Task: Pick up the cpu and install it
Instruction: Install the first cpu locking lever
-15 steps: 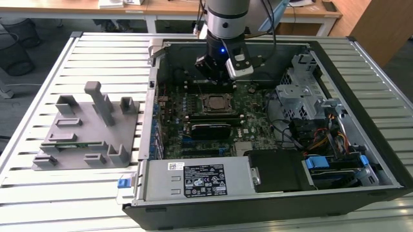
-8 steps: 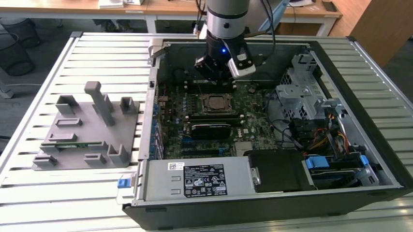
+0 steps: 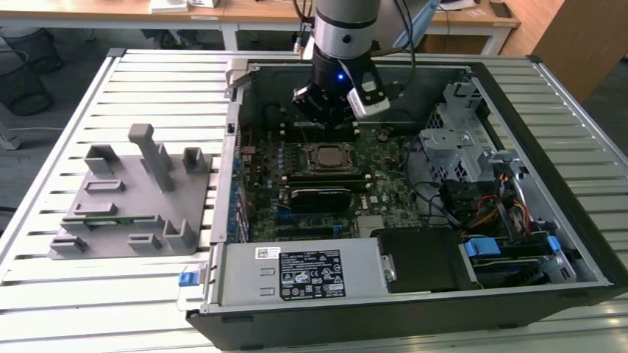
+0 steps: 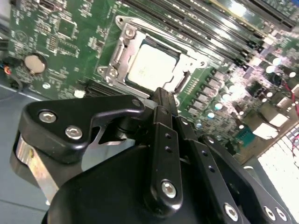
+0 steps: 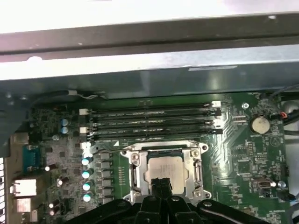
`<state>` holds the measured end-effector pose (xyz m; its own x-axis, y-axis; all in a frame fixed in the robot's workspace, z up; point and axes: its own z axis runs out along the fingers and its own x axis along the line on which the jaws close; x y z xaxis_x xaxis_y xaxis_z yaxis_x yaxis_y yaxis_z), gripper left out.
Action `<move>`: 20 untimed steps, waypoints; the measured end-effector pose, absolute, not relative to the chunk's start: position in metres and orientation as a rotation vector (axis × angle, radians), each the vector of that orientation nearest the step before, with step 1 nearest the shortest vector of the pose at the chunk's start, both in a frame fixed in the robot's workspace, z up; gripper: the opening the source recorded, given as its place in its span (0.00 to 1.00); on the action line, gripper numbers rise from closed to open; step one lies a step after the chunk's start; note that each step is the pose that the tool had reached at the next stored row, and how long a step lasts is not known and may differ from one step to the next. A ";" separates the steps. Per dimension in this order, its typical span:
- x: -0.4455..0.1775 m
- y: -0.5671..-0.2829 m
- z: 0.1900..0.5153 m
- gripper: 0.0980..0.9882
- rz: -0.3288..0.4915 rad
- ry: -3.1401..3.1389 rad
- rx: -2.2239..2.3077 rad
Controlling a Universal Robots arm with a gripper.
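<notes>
One slatted metal table (image 3: 157,81) under open computer case (image 3: 549,95)

The cpu (image 5: 164,170) has a smooth, pale metal top with a dull sheen, framed by a bright bare-metal socket bracket (image 5: 134,173). The gripper (image 4: 161,100) is matt black with shiny steel screws. The motherboard (image 5: 243,154) is glossy green. The grey fixture (image 3: 132,195) looks like matt plastic on a ribbed metal desk (image 3: 157,81).

In both wrist views the gripper (image 4: 161,100) covers one edge of the cpu (image 4: 149,70), its fingertips merging into one dark shape.
</notes>
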<state>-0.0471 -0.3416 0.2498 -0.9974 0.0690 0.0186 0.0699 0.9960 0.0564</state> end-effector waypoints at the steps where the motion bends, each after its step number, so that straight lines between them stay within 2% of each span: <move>1: -0.048 -0.342 0.250 0.01 -0.089 -3.122 -0.096; 20: -0.098 -0.340 0.249 0.01 -0.090 -3.129 -0.066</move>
